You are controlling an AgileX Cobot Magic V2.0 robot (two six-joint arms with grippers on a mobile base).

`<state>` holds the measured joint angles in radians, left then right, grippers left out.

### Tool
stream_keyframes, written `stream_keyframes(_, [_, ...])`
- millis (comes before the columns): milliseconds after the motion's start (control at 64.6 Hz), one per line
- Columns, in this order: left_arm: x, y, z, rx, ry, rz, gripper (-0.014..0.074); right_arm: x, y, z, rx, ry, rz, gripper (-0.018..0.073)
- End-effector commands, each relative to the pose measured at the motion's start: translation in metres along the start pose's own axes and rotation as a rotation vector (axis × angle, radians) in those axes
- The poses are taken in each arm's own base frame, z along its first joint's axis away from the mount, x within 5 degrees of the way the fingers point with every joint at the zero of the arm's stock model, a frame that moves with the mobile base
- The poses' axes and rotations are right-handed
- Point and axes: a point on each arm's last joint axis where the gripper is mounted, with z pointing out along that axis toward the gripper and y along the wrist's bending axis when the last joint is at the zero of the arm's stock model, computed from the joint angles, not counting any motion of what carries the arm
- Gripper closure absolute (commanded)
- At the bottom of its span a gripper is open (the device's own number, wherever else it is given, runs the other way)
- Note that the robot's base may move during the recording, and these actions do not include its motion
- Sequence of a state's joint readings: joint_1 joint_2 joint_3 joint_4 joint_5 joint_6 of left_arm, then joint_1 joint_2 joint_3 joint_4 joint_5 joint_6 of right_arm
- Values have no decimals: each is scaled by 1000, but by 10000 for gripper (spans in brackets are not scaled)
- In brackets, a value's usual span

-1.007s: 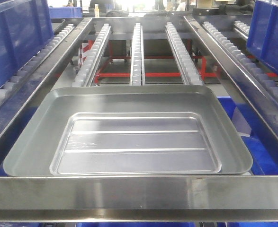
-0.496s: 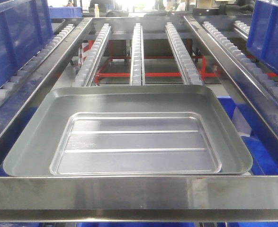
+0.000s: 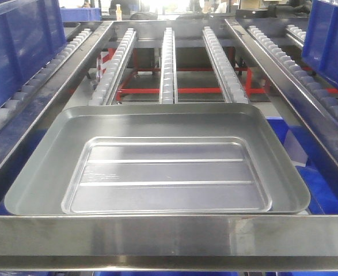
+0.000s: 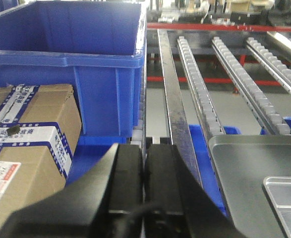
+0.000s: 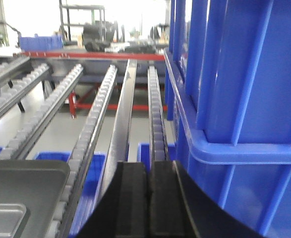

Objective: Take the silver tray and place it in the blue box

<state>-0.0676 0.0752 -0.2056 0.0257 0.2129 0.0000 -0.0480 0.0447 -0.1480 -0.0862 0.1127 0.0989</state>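
The silver tray (image 3: 157, 167) is seen lying flat on the roller rails (image 3: 167, 63), just behind the steel bar (image 3: 169, 233). The left hand (image 4: 145, 153), near a blue box (image 4: 86, 64), and the right hand (image 5: 148, 171) are both pressed together, with nothing pinched, apart from the tray.

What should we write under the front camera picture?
Silver tray waiting at the end of the roller rails, blue boxes on both sides.

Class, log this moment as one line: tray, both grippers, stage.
silver tray: on roller rails, ungrasped | left gripper: shut, empty | right gripper: shut, empty | stage: pre-grasp
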Motion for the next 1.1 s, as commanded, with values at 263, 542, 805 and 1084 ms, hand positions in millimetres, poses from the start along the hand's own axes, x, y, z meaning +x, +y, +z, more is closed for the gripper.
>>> stream_keyframes(263, [-74, 2, 69, -1, 338, 12, 603, -64, 0, 60, 26, 402, 4, 507])
stream_keyframes(542, [-59, -4, 120, 35, 706, -91, 603, -57, 0, 102, 44, 803, 28, 507])
stream_keyframes(805, [-32, -12, 147, 65, 851, -237, 603, -43, 2, 119, 39, 865, 46, 507])
stream_keyframes(1084, [-12, -18, 166, 69, 933, -346, 603, -34, 6, 133, 53, 918, 166, 502])
